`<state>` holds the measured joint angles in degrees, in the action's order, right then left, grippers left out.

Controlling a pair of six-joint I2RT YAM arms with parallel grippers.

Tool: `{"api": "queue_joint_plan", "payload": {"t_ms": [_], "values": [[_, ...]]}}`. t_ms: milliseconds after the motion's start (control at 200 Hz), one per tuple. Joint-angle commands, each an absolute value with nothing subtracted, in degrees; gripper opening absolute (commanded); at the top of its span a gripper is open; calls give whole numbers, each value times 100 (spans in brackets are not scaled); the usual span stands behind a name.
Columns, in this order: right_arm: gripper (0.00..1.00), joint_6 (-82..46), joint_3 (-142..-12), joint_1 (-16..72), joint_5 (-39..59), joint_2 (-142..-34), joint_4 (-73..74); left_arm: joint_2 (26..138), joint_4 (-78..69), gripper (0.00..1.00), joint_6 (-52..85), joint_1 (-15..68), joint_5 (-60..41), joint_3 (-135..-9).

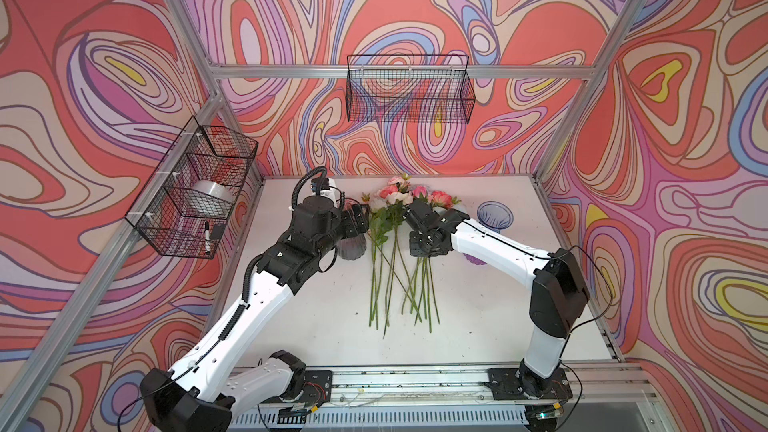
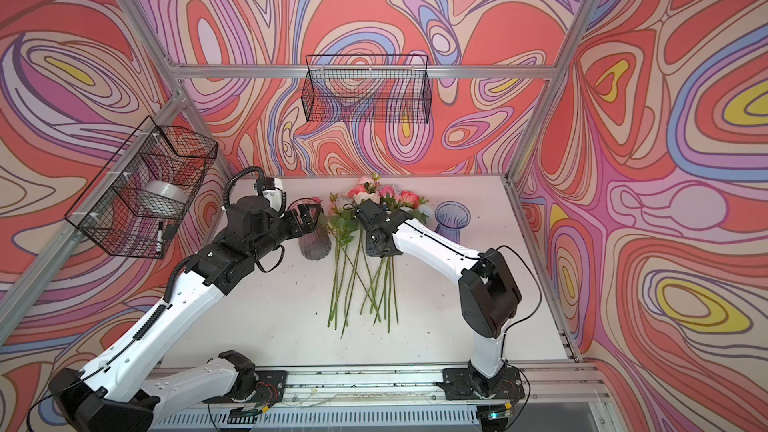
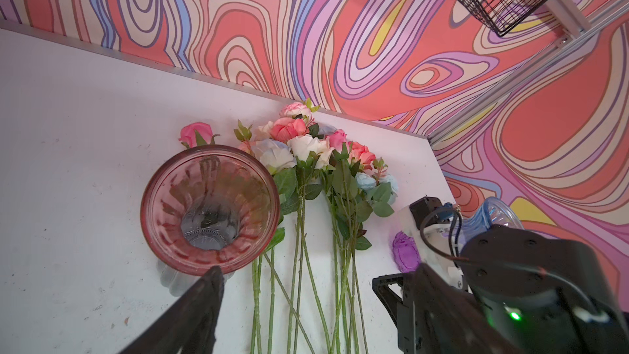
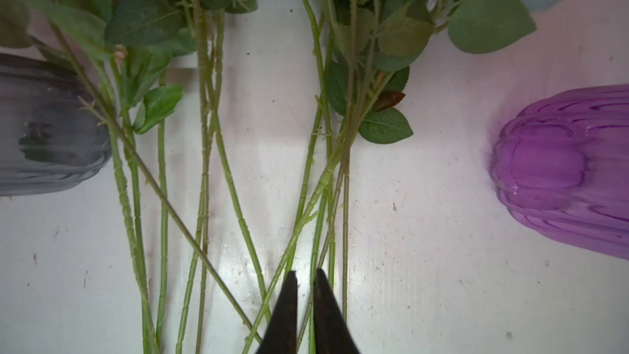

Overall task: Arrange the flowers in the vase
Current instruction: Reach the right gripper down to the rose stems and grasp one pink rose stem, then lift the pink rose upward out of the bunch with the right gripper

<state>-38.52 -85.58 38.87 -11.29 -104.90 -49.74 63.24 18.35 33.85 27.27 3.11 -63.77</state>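
Swirl-patterned walls (image 1: 104,76) box in a white desk (image 1: 478,305). In both top views the flowers (image 1: 388,218) lie in a loose bunch mid-desk, with the blooms toward the back wall and the stems crossing toward the arms. A pink vase (image 1: 352,248) stands just beside them on the left, and a blue vase (image 1: 492,214) is near on the right.

Left wrist: the left pincer (image 3: 320,267) is spread wide and holds nothing, one finger (image 3: 204,301) by the pink vase's rim. One pink bloom shows behind that rim; whether it sits inside I cannot tell.

Right wrist: the right pincer (image 4: 305,272) is nearly closed, high on the stems, and seems to pinch one.

The flowers look light, with thin wiry stems and soft blooms. Bare stem below the leaves is the place to grip, though crossed neighbours may drag along. No writing is legible.
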Motion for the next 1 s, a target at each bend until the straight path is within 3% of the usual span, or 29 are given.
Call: {"api": "queue_joint_plan", "payload": {"t_ms": [0,721,996], "values": [[11,-3977,-8337,3633,-699,-10618,-4474,6397,1668,87,3533,2707,324,-6356],[12,-3878,-8209,3362,-486,-11510,-4186,6715,1735,85,3731,2624,-52,-6431],[5,-3909,-8114,3284,-448,-11444,-4084,6750,1721,85,3829,2497,-224,-6427]]}}
